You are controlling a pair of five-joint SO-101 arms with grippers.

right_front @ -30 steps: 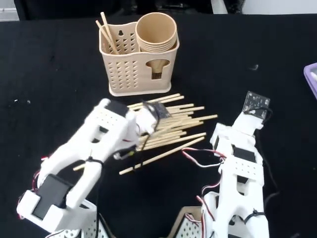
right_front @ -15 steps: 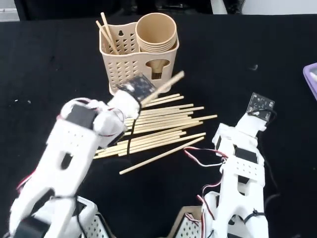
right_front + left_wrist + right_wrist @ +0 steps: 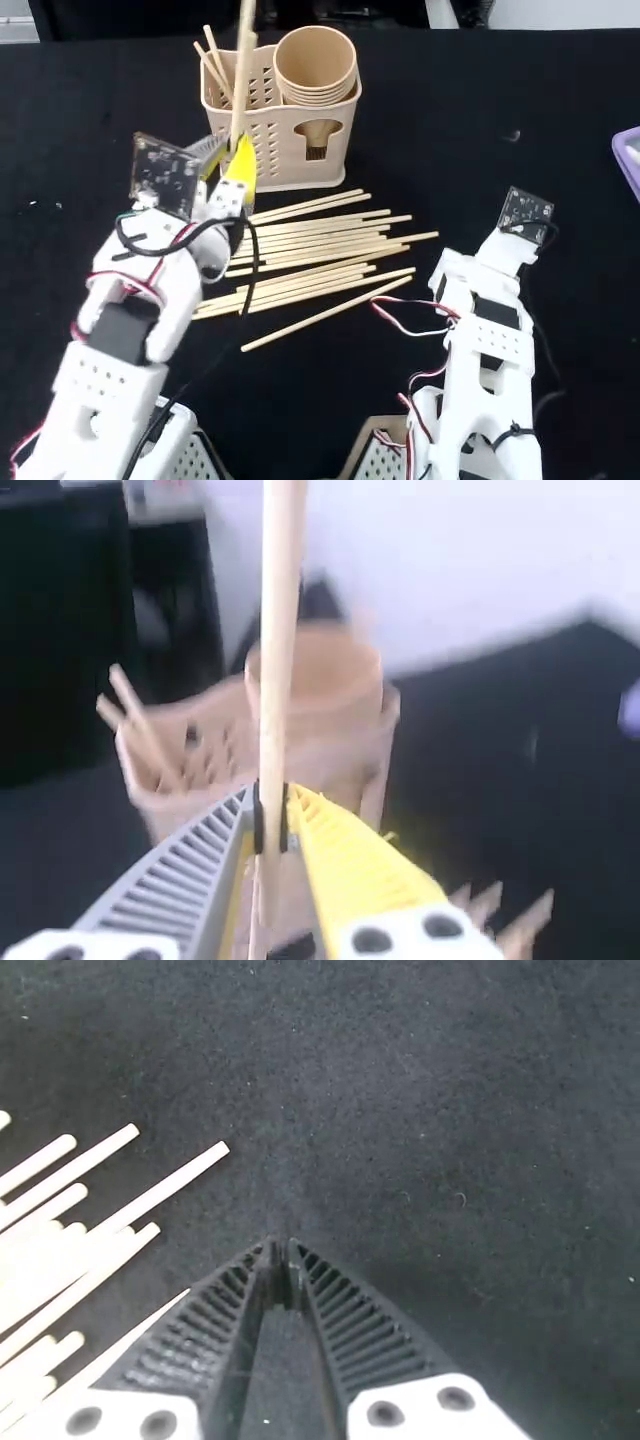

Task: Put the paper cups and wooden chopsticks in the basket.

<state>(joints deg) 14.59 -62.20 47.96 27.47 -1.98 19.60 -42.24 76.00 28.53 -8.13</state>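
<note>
Standing by the black table (image 3: 100, 110), I judge the task partly complete. Every brown paper cup I can see is nested in one stack (image 3: 316, 62), seated in one compartment of the beige perforated plastic basket (image 3: 262, 140). Two thin wooden chopsticks (image 3: 215, 62) lean in the other compartment.

The left gripper (image 3: 232, 152) is clamped tight on a single pale wooden chopstick (image 3: 243, 70), held near upright just in front of the basket and not yet released. The right gripper (image 3: 278, 1265) has its jaws closed on nothing, low over the table near the stick ends.

Outstanding: a loose pile of wooden chopsticks (image 3: 320, 250) lies on the table between basket and arms. By my assessment the cups are finished and most of the chopstick work is left.
</note>
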